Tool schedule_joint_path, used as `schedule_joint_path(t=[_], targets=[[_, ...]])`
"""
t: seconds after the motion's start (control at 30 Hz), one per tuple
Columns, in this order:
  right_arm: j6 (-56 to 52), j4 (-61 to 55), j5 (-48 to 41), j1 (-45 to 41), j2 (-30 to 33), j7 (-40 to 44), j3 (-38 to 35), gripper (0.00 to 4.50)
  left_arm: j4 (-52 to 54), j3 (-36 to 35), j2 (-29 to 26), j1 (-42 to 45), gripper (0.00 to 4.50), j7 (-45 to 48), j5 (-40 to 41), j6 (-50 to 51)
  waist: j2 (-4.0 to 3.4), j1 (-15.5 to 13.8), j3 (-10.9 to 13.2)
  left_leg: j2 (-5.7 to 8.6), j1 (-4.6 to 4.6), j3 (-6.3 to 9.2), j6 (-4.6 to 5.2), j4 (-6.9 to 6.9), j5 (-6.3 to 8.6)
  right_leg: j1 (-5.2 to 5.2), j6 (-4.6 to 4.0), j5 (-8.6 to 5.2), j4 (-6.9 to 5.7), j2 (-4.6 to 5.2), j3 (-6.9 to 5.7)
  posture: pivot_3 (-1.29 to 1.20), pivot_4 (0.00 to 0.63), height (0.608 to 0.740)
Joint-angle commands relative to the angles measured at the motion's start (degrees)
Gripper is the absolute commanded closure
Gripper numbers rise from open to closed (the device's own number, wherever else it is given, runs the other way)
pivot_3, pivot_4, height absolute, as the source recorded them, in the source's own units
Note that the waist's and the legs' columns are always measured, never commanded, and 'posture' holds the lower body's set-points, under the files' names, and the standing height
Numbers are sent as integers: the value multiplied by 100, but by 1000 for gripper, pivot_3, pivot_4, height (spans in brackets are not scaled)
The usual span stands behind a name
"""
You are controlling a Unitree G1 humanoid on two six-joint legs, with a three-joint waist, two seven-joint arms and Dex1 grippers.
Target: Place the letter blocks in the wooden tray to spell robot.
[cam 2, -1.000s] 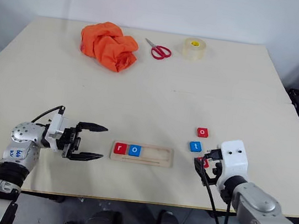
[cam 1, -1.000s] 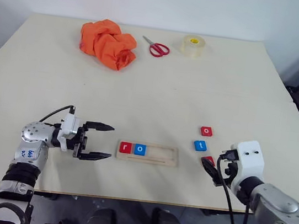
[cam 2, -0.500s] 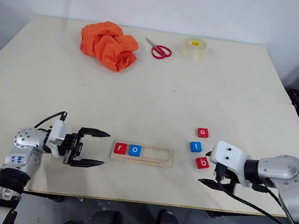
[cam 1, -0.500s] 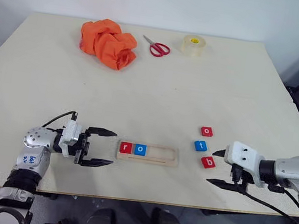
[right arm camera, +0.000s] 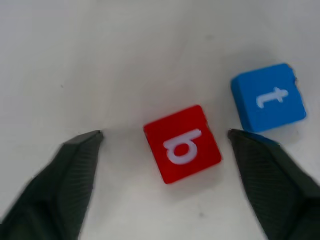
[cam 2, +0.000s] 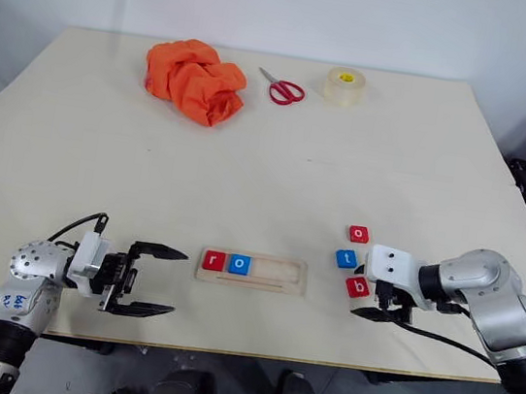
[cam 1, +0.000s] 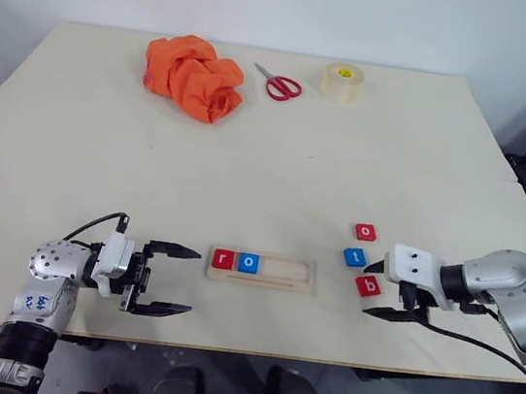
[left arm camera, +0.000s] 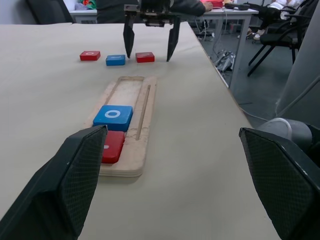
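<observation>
A pale bench [cam 1: 279,150] is seen from above. The tray [cam 1: 262,268] lies near the front edge, about midway along it, lengthwise with that edge. Two blocks are seated in its left end: a red r [cam 1: 222,259] at the very end and a blue o [cam 1: 247,262] touching it on the right; the rest of the recess is bare wood (a narrow groove runs along the front side).

Three more blocks lie on the bench to the right of the tray, well apart from it: a red o [cam 1: 366,232] farthest back, a blue t [cam 1: 354,257] just in front of it, and a red b [cam 1: 367,286] nearest the front edge.

The right gripper [cam 1: 374,289] is set low at the red b, fingers spread wide, one on either side of the block. In the right wrist view a clear gap is seen between each finger and the b [right arm camera: 183,143]; nothing is held. The far finger [right arm camera: 267,180] lies close against the t [right arm camera: 269,97].

The left gripper [cam 1: 178,280] is held left of the tray, near the front edge, pointing level along the bench toward the tray's left end. Its fingers are parted wide and empty, apart from the tray.

Near the back edge are an orange cloth [cam 1: 193,75], red-handled scissors [cam 1: 278,83] and a tape roll [cam 1: 342,80].
</observation>
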State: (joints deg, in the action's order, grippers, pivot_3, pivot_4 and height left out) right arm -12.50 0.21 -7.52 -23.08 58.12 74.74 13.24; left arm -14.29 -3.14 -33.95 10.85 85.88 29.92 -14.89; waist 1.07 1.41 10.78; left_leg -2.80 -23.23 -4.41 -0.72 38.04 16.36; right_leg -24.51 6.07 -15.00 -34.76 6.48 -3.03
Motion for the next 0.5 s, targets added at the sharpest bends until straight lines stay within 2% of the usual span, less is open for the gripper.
schedule_joint_path(t=[0.03, 0.17, 0.33, 0.5], targets=[[83, 107, 116, -100, -121, -5, -20, 1628, 227, -135, 3, -53, 0, -32, 122, 41, 0, 10, 0, 0, 2, 0, -1, 0, -1, 0, 0, 0, -2, -1, 0, 0, 150, 740], [-9, 89, 184, -121, -154, 6, -16, 3002, 221, -149, 36, -42, 0, -46, 102, 54, 0, 13, 0, -1, 8, -1, -5, 3, -3, 0, -3, 1, -12, -1, 1, 0, 150, 740], [-264, -241, 42, -90, -116, -39, -220, 3038, 115, -134, 67, 45, 0, 0, 93, 42, 0, 8, 0, -1, 8, -1, -6, 6, -4, 1, -4, 2, -17, 1, 1, 0, 150, 740], [-1483, -1400, -559, -131, -62, -147, -598, 3038, -249, -178, 45, 274, 0, 151, 69, -43, -1, 2, 0, -2, 6, 1, -6, 6, -4, -5, -7, 1, -23, 0, 1, 0, 150, 740]])
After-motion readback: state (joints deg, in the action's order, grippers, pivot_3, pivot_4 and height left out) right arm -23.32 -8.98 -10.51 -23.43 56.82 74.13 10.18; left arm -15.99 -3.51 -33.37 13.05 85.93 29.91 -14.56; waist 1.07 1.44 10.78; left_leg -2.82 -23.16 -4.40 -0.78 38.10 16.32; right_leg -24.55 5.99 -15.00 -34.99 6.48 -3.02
